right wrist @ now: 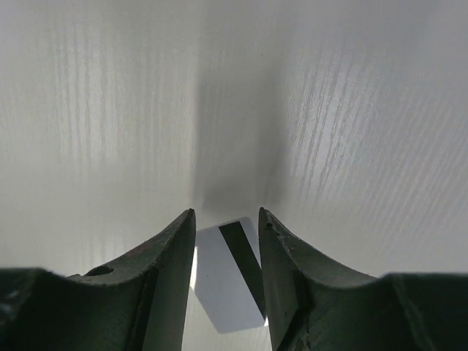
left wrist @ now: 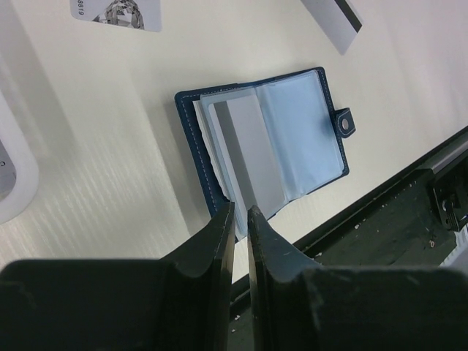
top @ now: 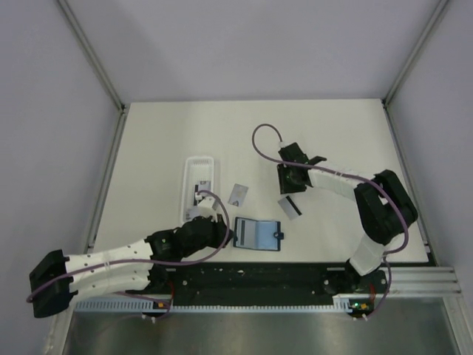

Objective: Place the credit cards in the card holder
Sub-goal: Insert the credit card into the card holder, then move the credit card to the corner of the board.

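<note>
The card holder lies open near the front edge, navy outside and light blue inside, its snap tab at the right. A grey card lies partly tucked into its left pocket. My left gripper is shut to a thin slit with nothing in it, its tips at that card's near end; from above, the left gripper sits at the holder's left edge. A white card with a black stripe lies flat on the table. My right gripper hovers open just over this striped card. A picture card lies between the arms.
A long white tray stands left of the picture card, with something small inside. The black rail runs along the table's front edge, just in front of the holder. Grey walls close in the table on three sides.
</note>
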